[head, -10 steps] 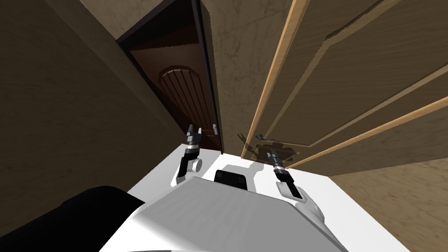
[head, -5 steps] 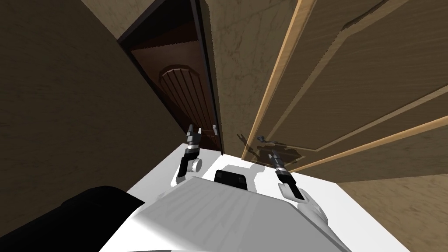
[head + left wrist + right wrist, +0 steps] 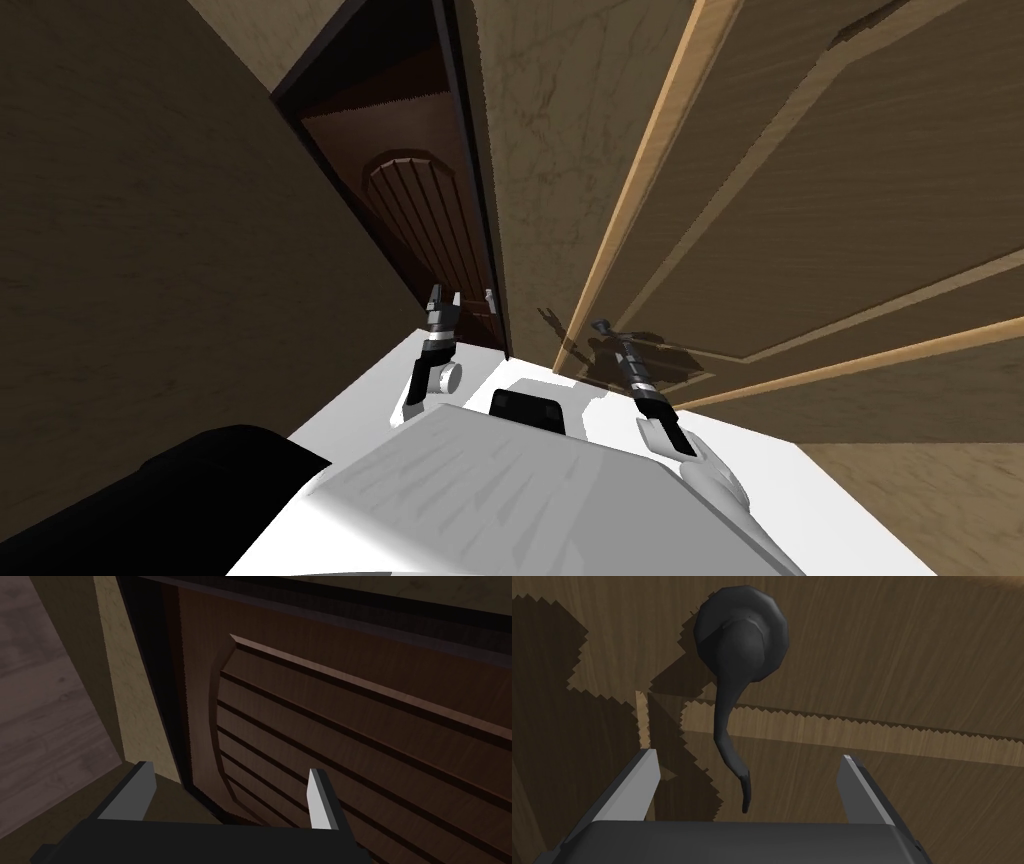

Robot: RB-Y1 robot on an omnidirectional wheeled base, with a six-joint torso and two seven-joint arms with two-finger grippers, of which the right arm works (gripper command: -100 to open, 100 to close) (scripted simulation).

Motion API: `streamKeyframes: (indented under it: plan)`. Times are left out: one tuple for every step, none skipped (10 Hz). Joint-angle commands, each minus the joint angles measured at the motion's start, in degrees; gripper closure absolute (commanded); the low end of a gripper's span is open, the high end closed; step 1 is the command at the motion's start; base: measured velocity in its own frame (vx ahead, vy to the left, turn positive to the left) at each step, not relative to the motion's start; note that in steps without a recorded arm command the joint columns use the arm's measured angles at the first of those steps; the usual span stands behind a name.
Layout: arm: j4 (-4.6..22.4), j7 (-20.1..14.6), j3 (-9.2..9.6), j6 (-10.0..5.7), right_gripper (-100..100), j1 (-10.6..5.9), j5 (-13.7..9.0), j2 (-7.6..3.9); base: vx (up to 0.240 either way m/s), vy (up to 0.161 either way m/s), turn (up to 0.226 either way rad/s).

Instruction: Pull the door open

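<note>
The door [image 3: 820,180] is tan wood grain with paler trim; its handle [image 3: 739,641] is dark grey. The other door [image 3: 350,741] is dark red-brown, ribbed.

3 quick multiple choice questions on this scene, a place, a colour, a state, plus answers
1. In the right wrist view, where is the tip of the handle?
A) between the right pincer's fingers, touching neither
B) outside both fingers
C) clamped by them

2. What colour is that handle?
A) gold
B) white
C) dark grey

3. How is the left pincer?
A) shut empty
B) open
C) shut on a knob

Answers: 1 A, a gap shows on either side of the tip; 2 C, it stands dark against the light brown door; 3 B, its fingers stand wide apart.
</note>
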Motion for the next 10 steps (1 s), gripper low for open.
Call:
streamKeyframes:
  plan:
    - [0.74, 0.37, -0.45, 0.11, -100, -0.59, -0.18, 0.20, 0.227, -0.038, 0.069]
    - [1.15, 0.58, -0.73, 0.20, -100, -0.91, -0.29, 0.31, 0.200, -0.065, 0.087]
    - [1.49, 0.75, -0.96, 0.27, -100, -1.18, -0.38, 0.40, 0.169, -0.048, 0.067]
    - [1.73, 0.87, -1.13, 0.32, -100, -1.37, -0.45, 0.47, 0.166, -0.048, 0.044]
    - [1.63, 0.73, -0.99, 0.22, -100, -1.26, -0.40, 0.38, 0.077, -0.026, 0.014]
    - [1.63, 0.73, -0.99, 0.22, 100, -1.26, -0.40, 0.38, -0.010, 0.003, -0.008]
    - [1.63, 0.73, -0.99, 0.22, 100, -1.26, -0.40, 0.38, -0.030, 0.010, -0.007]
    - [1.63, 0.73, -0.99, 0.22, 100, -1.26, -0.40, 0.38, -0.022, 0.003, 0.000]
    - [1.63, 0.73, -0.99, 0.22, 100, -1.26, -0.40, 0.38, -0.014, 0.001, 0.001]
    - [1.63, 0.73, -0.99, 0.22, 100, -1.26, -0.40, 0.38, -0.007, 0.000, -0.002]
